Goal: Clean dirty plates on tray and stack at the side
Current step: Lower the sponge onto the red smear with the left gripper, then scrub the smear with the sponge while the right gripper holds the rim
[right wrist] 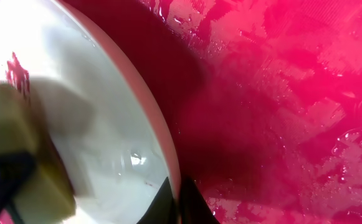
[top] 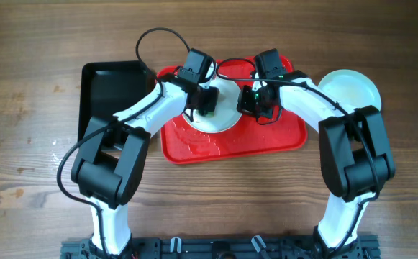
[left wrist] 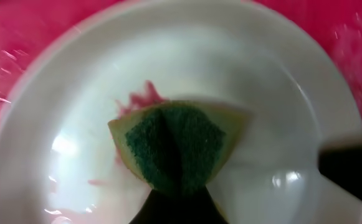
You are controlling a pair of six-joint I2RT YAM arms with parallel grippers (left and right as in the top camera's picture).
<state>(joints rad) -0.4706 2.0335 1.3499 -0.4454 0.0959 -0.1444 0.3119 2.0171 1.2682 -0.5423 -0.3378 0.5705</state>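
A white plate (top: 223, 108) lies on the wet red tray (top: 230, 144). My left gripper (top: 207, 101) is shut on a green-and-yellow sponge (left wrist: 177, 146) pressed onto the plate (left wrist: 230, 74), beside a dark red streak (left wrist: 144, 98). My right gripper (top: 255, 102) is shut on the plate's right rim (right wrist: 168, 155), one finger inside and one outside. The sponge shows at the left of the right wrist view (right wrist: 12, 143). A pale mint-green plate (top: 349, 90) sits on the table to the right of the tray.
A black tray (top: 111, 93) stands left of the red tray. The red tray's front half (right wrist: 293, 93) is wet with streaks. Wooden table (top: 36, 144) surrounds both trays.
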